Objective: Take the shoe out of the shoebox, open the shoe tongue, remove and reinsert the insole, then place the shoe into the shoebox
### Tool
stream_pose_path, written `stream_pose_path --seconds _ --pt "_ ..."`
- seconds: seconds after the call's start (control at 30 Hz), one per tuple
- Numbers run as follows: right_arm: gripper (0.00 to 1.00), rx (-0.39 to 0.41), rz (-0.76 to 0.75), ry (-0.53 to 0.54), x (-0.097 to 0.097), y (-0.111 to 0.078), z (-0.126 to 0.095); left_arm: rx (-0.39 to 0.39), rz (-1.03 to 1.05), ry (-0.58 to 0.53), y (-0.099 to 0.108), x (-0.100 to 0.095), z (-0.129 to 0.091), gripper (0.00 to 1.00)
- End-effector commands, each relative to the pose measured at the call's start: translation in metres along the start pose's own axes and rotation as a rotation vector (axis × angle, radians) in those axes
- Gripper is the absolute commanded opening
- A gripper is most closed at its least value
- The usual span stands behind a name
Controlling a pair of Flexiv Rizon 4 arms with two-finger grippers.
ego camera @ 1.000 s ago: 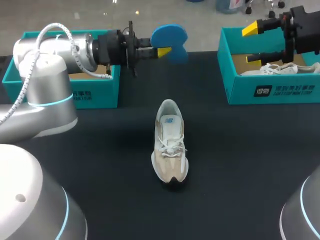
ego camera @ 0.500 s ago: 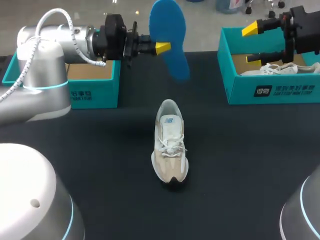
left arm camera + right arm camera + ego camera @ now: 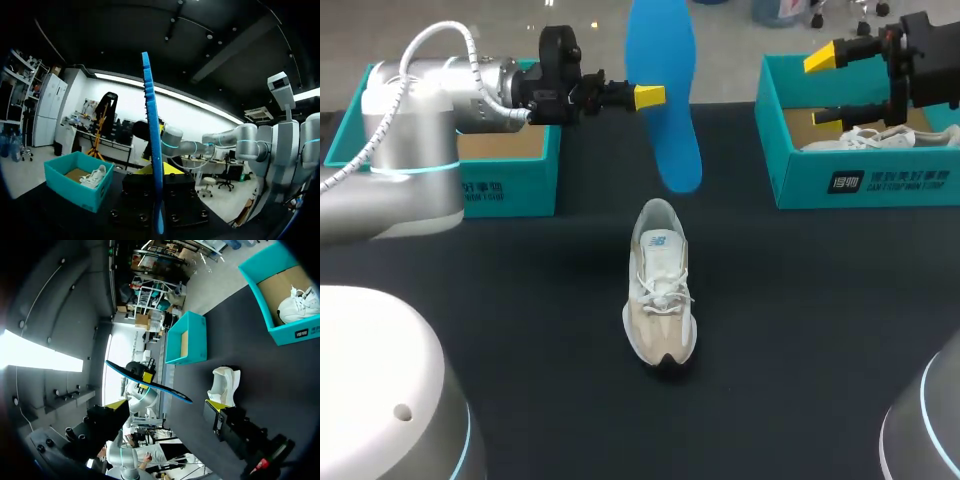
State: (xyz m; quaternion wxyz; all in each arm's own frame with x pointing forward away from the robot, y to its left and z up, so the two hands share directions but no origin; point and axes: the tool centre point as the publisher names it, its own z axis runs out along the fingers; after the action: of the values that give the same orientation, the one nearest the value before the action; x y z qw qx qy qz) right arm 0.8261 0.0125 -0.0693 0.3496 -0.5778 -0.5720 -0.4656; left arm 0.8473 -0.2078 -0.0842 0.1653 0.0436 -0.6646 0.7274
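The beige and white shoe [image 3: 660,290] lies on the black table [image 3: 520,300], heel end toward the far side. Above and behind it, my left gripper [image 3: 645,97] is shut on the blue insole [image 3: 662,90], held in the air with its broad face toward the head camera and its lower end hanging just above the shoe's heel. From the left wrist the insole [image 3: 152,150] shows edge-on between the fingers. My right gripper [image 3: 825,88] hangs wide open over the right teal shoebox [image 3: 860,185], holding nothing. The right wrist view shows the shoe [image 3: 223,385] and the insole [image 3: 150,384].
A second white shoe [image 3: 880,137] lies inside the right shoebox. Another teal shoebox [image 3: 470,185] stands at the back left, under my left arm, showing only its cardboard floor. Bare tabletop surrounds the shoe in the middle.
My left wrist has rolled, turning the insole from a short foreshortened shape to its full length, lower end toward the shoe. The shoe and my right arm have stayed put.
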Motion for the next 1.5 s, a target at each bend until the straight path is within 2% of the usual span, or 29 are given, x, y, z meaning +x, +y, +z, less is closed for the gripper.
stream_pose_path --seconds 0.03,0.5,0.53,0.57,0.6,0.63,0.7,0.73,1.4,1.47,1.5 --pt "1.00 -0.001 0.000 -0.001 0.000 0.000 0.000 -0.082 -0.124 -0.028 -0.004 0.001 -0.002 0.00" --pt "1.00 -0.001 0.000 -0.001 0.000 0.000 0.000 -0.082 -0.124 -0.028 -0.004 0.001 -0.002 0.00" --pt "1.00 -0.001 0.000 -0.001 0.000 0.000 0.000 -0.032 -0.193 -0.005 -0.003 0.001 0.001 0.00" --pt "1.00 -0.001 0.000 -0.001 0.000 0.000 0.000 0.029 -0.301 -0.040 -0.004 0.002 0.003 0.00" --pt "1.00 -0.001 0.000 -0.001 0.000 0.000 0.000 -0.001 -0.446 -0.041 -0.001 0.002 0.006 0.00" --pt "1.00 -0.001 0.000 -0.001 0.000 0.000 0.000 0.015 -0.469 -0.075 -0.001 0.003 0.009 0.00" --pt "1.00 -0.001 0.000 -0.001 0.000 0.000 0.000 -0.042 -0.590 -0.064 0.002 0.007 0.014 0.00" --pt "1.00 -0.001 0.000 -0.001 0.000 0.000 0.000 -0.019 -0.588 -0.079 0.000 0.008 0.015 0.00" --pt "1.00 -0.001 0.000 -0.001 0.000 0.000 0.000 -0.019 -0.588 -0.079 0.000 0.008 0.015 0.00" --pt "1.00 -0.001 0.000 -0.001 0.000 0.000 0.000 0.064 -0.762 0.007 0.002 0.006 0.015 0.00" --pt "1.00 -0.001 0.000 -0.001 0.000 0.000 0.000 0.107 -0.796 0.015 0.002 0.006 0.015 0.00"
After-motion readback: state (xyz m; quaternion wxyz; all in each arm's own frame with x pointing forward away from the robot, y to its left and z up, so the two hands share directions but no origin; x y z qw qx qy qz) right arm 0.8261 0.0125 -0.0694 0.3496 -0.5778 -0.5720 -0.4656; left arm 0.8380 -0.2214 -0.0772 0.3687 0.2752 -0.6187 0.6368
